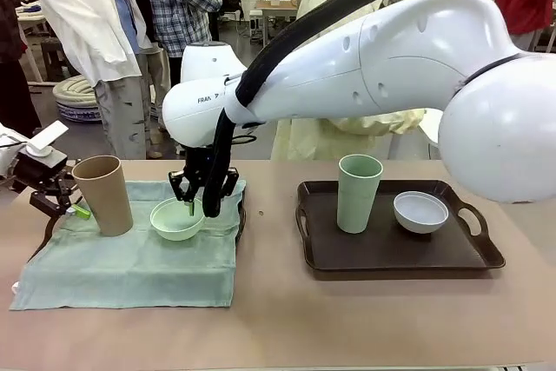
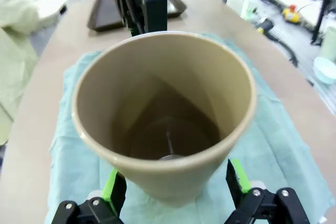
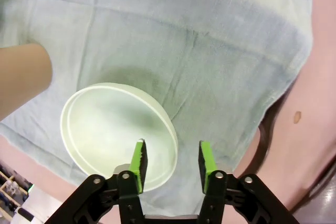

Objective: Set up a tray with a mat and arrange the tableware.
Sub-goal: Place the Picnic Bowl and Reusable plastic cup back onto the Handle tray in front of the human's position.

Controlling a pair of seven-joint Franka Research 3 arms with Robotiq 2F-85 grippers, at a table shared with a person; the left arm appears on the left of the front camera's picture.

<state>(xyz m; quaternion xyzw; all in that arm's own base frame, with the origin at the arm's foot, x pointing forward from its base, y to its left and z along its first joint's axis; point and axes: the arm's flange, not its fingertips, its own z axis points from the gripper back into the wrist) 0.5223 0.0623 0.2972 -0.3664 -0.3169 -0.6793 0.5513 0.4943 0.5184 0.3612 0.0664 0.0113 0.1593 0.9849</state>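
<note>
On the pale green cloth mat [image 1: 130, 275] at nine o'clock, we judge the tall tan tumbler [image 1: 102, 195] and round mint bowl [image 1: 177, 219] placed; left pincer [image 2: 176, 179] and right pincer [image 3: 171, 156], both spread apart, should next lift clear.

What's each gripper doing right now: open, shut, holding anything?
Left gripper: open, pads either side of the tan tumbler.
Right gripper: open, astride the rim of the mint green bowl, holding nothing.

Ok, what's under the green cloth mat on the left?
A dark tray: just its rim peeks out at the left and right edges of the mat. The mat covers the rest, so the tray's surface can't be seen.
</note>
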